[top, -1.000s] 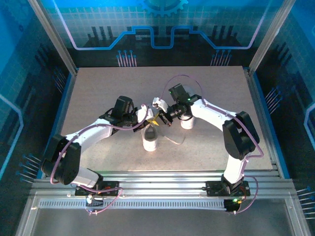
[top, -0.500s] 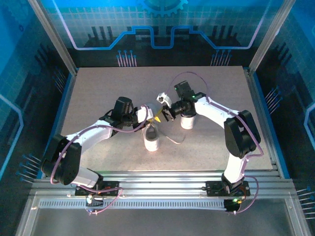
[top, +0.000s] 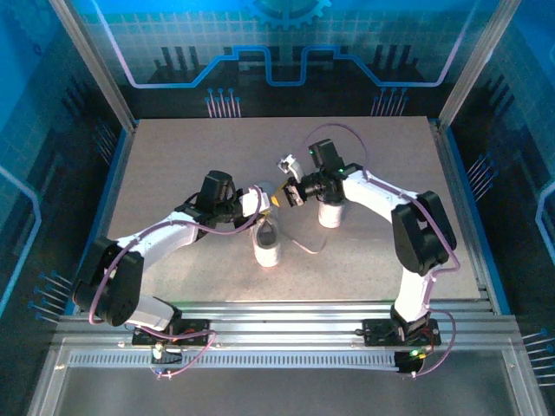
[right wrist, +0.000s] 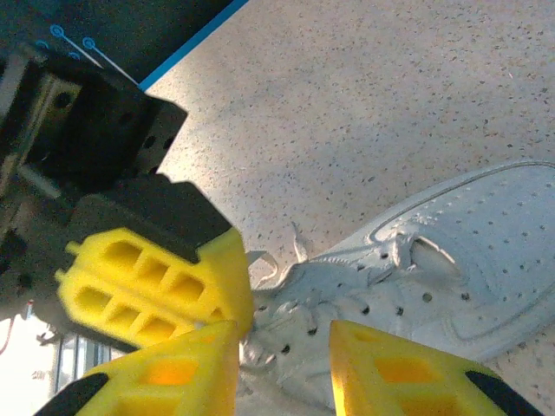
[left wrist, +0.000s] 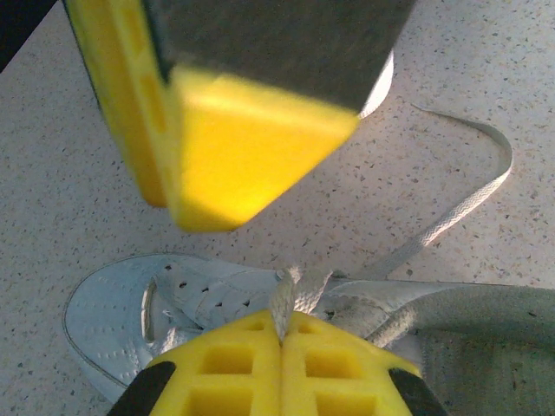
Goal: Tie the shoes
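Okay so, the desk has both arms leaning into the middle of the top view: the left arm from the lower left, the right arm from the right. The shoe being worked on sits dead centre. The other shoe stands just to its right, under the right arm.

The left fingers are clamped tight on a lace right over the tongue, at the bottom of the left wrist view. The right fingers are parted with nothing pinched that I can see, hovering just beside the left ones. A loose lace end lies curled on the desk.

My guess is it's mid-knot, around the first crossing. Next the right side needs to drop onto that loose end, close, and pull it across without dragging the shoe sideways.
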Controlling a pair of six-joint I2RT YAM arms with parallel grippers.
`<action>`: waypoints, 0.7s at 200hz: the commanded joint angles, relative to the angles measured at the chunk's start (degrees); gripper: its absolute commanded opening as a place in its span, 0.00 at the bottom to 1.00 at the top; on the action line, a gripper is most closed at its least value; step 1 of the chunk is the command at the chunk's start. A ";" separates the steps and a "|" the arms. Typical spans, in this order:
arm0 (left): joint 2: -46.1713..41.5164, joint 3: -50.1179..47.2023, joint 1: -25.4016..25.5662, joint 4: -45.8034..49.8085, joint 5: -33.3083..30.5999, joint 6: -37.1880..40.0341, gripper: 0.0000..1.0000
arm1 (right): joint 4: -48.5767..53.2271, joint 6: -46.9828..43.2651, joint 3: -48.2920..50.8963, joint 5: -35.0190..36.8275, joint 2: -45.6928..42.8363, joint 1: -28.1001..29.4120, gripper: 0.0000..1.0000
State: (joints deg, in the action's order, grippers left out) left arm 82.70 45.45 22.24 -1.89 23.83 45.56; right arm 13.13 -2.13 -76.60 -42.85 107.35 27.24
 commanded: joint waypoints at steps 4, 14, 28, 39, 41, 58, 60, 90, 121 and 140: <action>-1.66 0.08 -0.34 -0.59 0.21 1.52 0.00 | -2.22 3.22 -2.77 -7.11 4.36 -0.51 0.32; -1.64 -0.16 -0.35 -0.96 0.15 1.36 0.00 | -4.00 4.16 -2.39 -10.96 5.72 -0.67 0.33; -1.71 -0.46 -0.38 -1.35 0.10 1.13 0.00 | -7.98 7.03 -1.52 -16.26 7.48 -0.96 0.33; -1.71 -0.56 -0.41 -1.60 0.11 0.93 0.00 | -12.77 10.50 -0.17 -19.45 8.28 -1.35 0.33; -1.70 -0.54 -0.43 -1.55 0.15 0.84 0.00 | -13.74 11.26 0.17 -19.81 8.37 -1.44 0.33; -1.60 -0.61 -0.68 -1.83 0.31 0.20 0.00 | -22.81 17.41 3.10 -22.08 8.83 -1.96 0.33; -1.62 -0.67 -0.72 -1.85 0.39 0.16 0.00 | -23.98 18.01 3.36 -22.23 8.84 -2.01 0.33; -1.67 -0.83 -1.30 -2.94 0.52 -1.37 0.00 | -31.58 22.53 6.37 -22.50 9.03 -2.77 0.33; -1.66 -0.72 -1.74 -3.63 0.70 -3.37 0.00 | -25.86 17.78 6.44 -21.40 8.32 -2.75 0.33; -1.66 -0.76 -2.15 -4.01 1.33 -4.64 0.00 | -24.04 15.07 7.03 -20.78 7.88 -2.80 0.34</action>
State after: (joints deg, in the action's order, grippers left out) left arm 82.65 45.15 21.39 -2.50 23.90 43.35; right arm -12.10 16.45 -70.74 -62.41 115.57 24.99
